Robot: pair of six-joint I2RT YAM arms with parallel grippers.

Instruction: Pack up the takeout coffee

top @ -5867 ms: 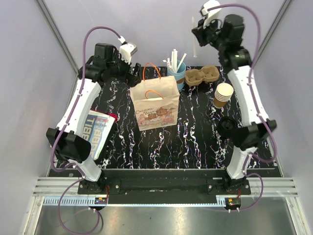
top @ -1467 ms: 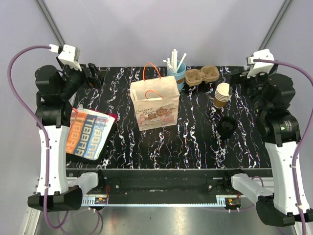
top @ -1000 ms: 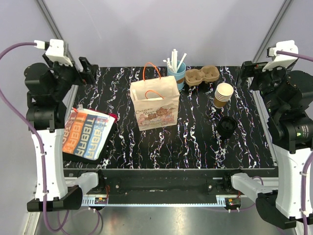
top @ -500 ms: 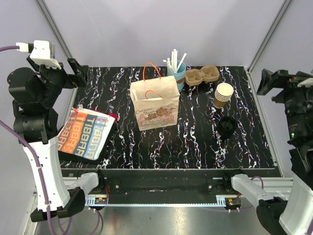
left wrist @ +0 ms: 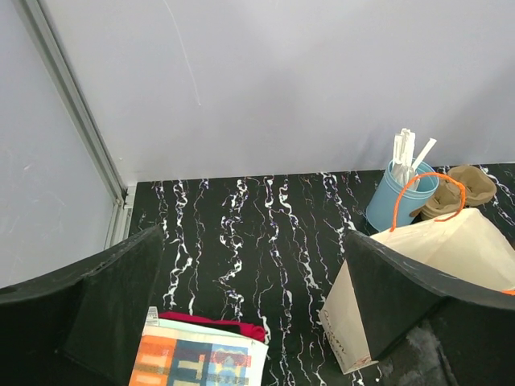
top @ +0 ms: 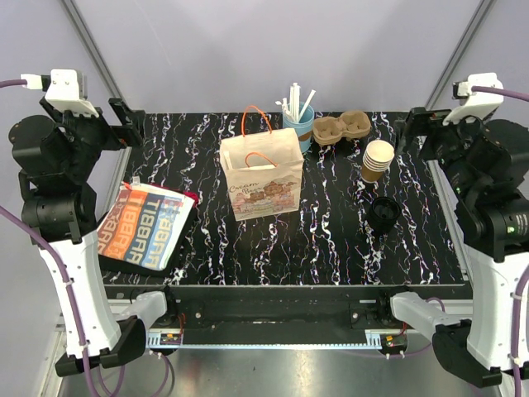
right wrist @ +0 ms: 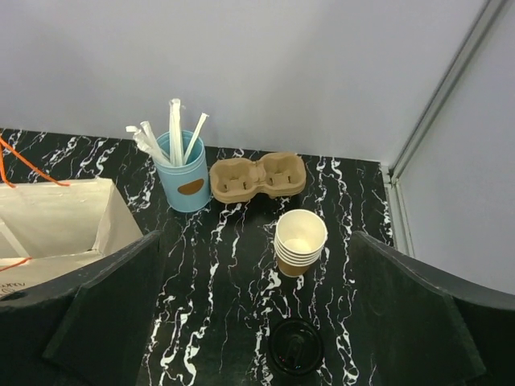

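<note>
Hovering both arms high at the sides: my left gripper (top: 122, 126) and right gripper (top: 412, 130) both gape wide, holding nothing. A stack of black lids stands below the right gripper, nearer than the cup stack (right wrist: 300, 241). Paper bag (left wrist: 418, 273) sits below-right of the left gripper.

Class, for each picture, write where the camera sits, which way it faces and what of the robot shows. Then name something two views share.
Top view: above and behind the robot, looking down on the table; left arm and right arm show.
Left wrist: raised at left, facing the far wall and paper bag; open left gripper frames the bottom.
Right wrist: raised at right, looking down on black lids and cup stack; open right gripper below.
Shared: both wrist views show the blue cup of sticks.
</note>
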